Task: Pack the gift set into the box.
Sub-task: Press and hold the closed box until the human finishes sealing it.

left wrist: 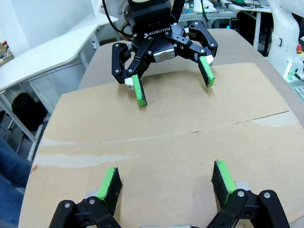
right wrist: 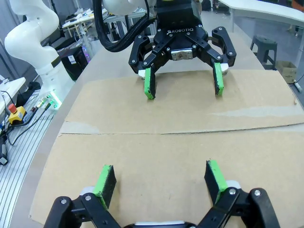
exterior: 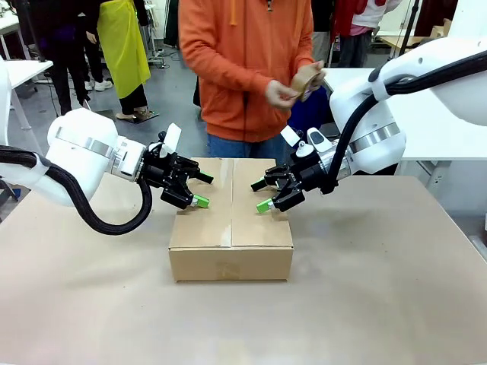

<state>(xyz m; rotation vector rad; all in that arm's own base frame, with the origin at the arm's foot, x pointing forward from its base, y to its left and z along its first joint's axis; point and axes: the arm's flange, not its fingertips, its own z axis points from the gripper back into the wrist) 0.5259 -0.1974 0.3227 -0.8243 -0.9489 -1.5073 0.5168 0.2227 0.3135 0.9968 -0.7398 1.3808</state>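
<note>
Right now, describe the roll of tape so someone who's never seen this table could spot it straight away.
Look past the closed box in the middle of the table to the person in the orange top at the far side. The tape roll is in their hands, chest high: a small brown ring, nothing else there is round.

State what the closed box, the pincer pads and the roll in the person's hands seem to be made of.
Box: brown cardboard, matte, with a seam between its flaps. Pads on each pincer: green, dull, probably rubber or foam. Roll in the person's hands: brown, ring-shaped, likely packing tape, though too small to be sure.
</note>
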